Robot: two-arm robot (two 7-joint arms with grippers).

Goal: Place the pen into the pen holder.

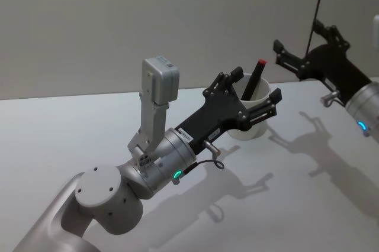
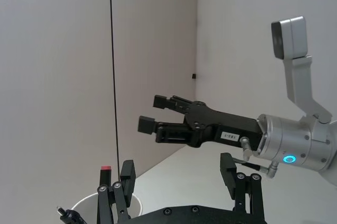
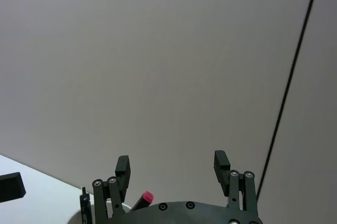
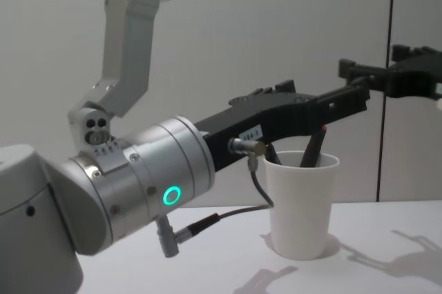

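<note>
One white pen holder (image 1: 256,123) stands upright on the table (image 1: 71,128), at about two o'clock from the middle of the head view, and one pen (image 1: 254,80) leans inside it with its red cap sticking up above the rim; a thin black item beside it in the cup is too small to identify. Two grippers are in sight. The left gripper (image 1: 251,92) reaches across at the cup's rim with its fingers spread wide, one on each side of the cup and gripping nothing (in the chest view its black body crosses just above the cup). The right gripper (image 1: 299,48) hangs in the air at about two o'clock, well apart from the cup, its fingers also spread and empty.
</note>
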